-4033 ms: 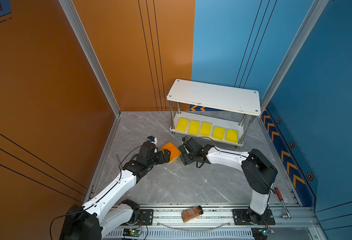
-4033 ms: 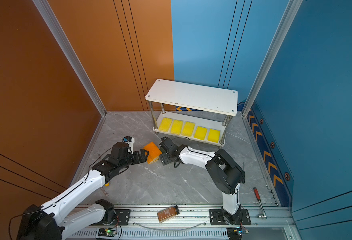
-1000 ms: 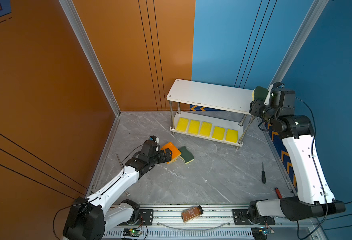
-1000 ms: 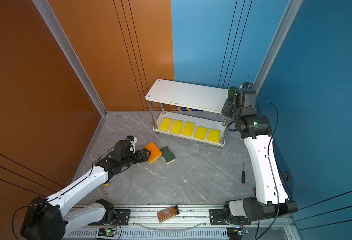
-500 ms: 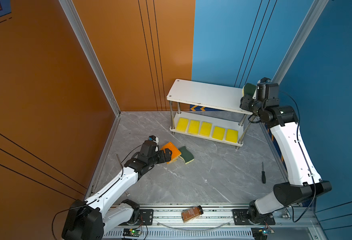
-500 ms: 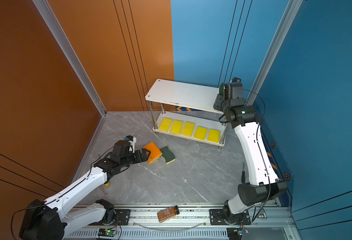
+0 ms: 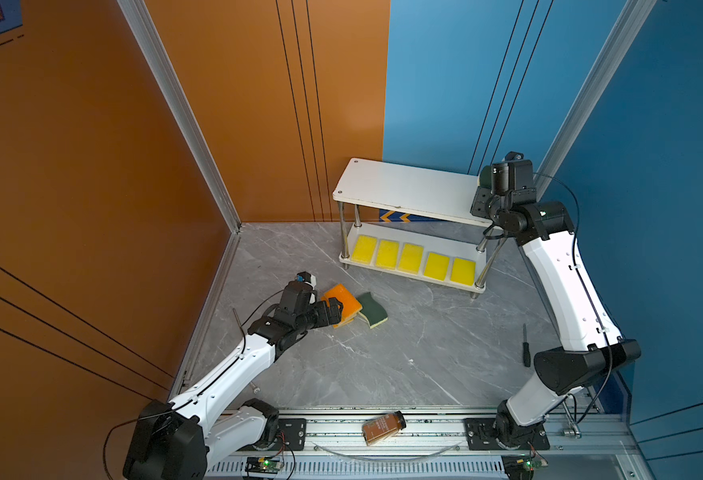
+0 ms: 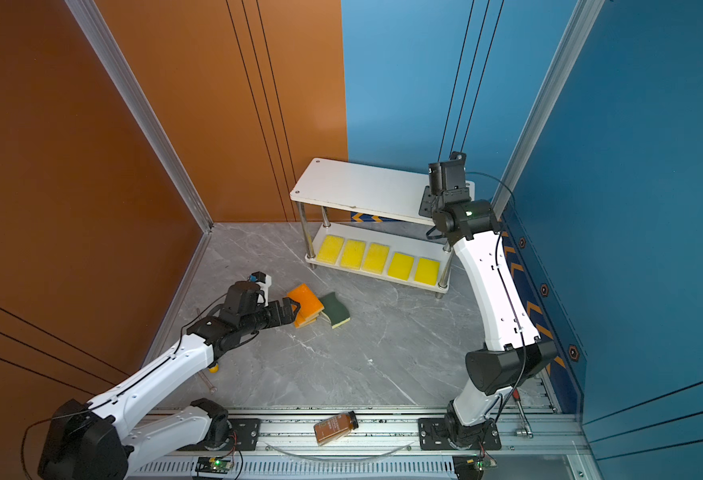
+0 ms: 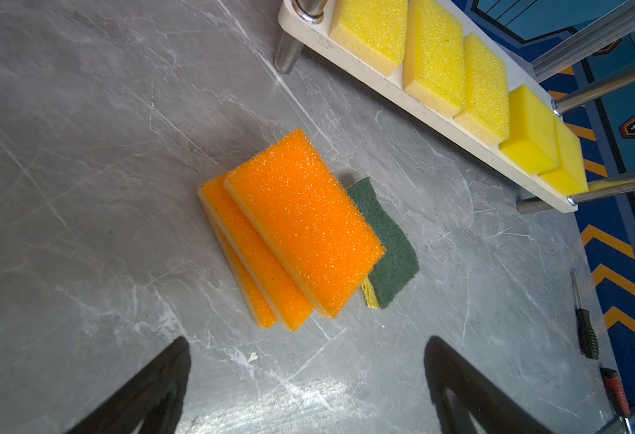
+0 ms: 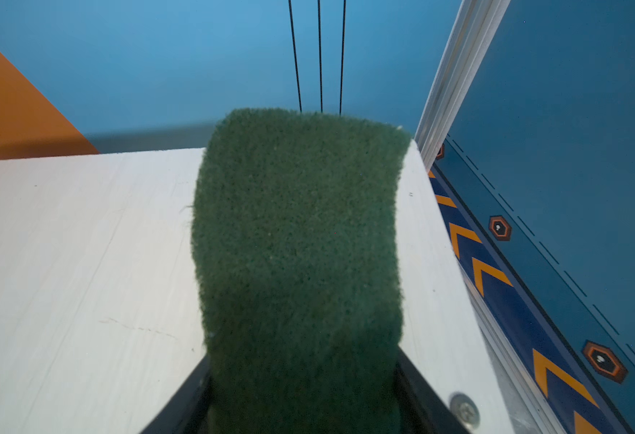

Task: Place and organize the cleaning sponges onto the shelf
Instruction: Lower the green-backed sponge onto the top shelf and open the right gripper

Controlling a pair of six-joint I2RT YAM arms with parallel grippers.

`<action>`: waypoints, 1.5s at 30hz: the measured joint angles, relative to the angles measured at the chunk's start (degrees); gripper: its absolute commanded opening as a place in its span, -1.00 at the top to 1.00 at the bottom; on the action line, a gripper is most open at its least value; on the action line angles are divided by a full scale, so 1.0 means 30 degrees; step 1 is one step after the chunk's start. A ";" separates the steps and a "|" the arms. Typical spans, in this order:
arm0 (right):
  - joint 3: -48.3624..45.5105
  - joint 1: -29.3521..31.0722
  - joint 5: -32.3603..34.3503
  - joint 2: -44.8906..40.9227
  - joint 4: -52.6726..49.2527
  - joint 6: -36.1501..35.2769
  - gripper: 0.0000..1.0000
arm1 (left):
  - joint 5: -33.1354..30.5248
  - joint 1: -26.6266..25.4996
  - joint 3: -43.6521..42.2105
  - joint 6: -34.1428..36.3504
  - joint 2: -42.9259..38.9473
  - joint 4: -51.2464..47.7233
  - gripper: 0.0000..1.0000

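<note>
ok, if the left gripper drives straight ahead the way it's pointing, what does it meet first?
Most likely the stack of orange-topped sponges, dead ahead of the open left gripper; which layer touches first is unclear.

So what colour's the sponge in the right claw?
Dark green, the fuzzy-topped sponge; best in right wrist view.

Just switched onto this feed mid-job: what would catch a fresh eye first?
The row of five yellow sponges on the shelf's lower board stands out most. On the floor in front lies a stack of orange sponges with a loose green sponge at its side, the open left gripper just short of them. The right gripper grips the held green sponge over the top board's right end.
</note>
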 measured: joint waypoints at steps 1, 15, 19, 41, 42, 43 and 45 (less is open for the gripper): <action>0.0000 0.0000 0.0109 0.0000 -0.0109 -0.0073 -0.20 | -0.0015 0.0015 0.0000 0.0000 -0.0007 -0.0007 -0.96; -0.0080 -0.0379 0.0357 0.0299 -0.0634 -0.0408 -0.20 | -0.0015 0.0015 0.0000 -0.0007 -0.0022 -0.0087 -0.96; -0.0466 -0.0692 0.0357 0.0299 -0.0634 -0.0415 -0.20 | -0.0022 0.0015 0.0000 -0.0015 -0.0087 -0.0138 -0.96; -0.0867 -0.0758 0.0277 0.0342 -0.0641 -0.0408 -0.37 | -0.0073 0.0015 0.0000 -0.0015 -0.0124 -0.0146 -0.96; -0.0867 -0.0758 0.0284 0.0364 -0.0641 -0.0408 -0.40 | -0.0080 0.0015 0.0000 -0.0015 -0.0124 -0.0146 -0.95; -0.0867 -0.0758 0.0284 0.0379 -0.0634 -0.0401 -0.42 | -0.0102 0.0015 0.0000 -0.0015 -0.0124 -0.0146 -0.96; -0.0867 -0.0758 0.0284 0.0444 -0.0597 -0.0401 -0.45 | -0.0160 0.0015 0.0000 -0.0015 -0.0124 -0.0146 -0.96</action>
